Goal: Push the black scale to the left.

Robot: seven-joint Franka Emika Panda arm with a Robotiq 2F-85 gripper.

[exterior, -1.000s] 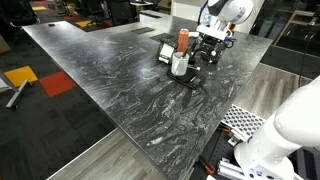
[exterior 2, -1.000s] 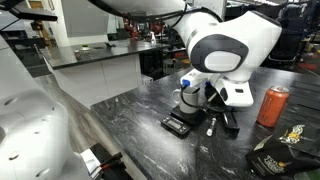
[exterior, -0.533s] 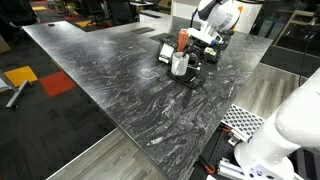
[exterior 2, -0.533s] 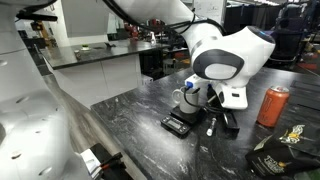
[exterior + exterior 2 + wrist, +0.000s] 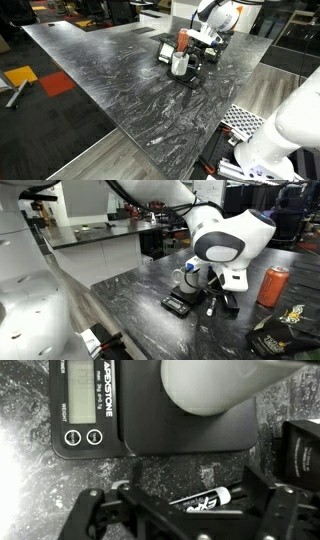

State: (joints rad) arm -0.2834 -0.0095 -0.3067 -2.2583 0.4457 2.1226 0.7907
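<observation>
- The black scale (image 5: 150,420) lay flat on the dark marbled worktop (image 5: 120,80), near its far corner, well away from the near edge.
- In the wrist view its display and two round buttons sat at one end.
- A whitish cup (image 5: 215,385) overlapped the scale's far part; it stood on the slab.
- The gripper (image 5: 180,500) hung just beside the scale's near edge with its fingers spread wide, clasping nothing and touching neither the scale nor the cup.
- A black marker (image 5: 200,503) lay on the worktop between those fingers.
- An orange can (image 5: 272,285) stood upright, apart from the scale — nearer the worktop's edge.
</observation>
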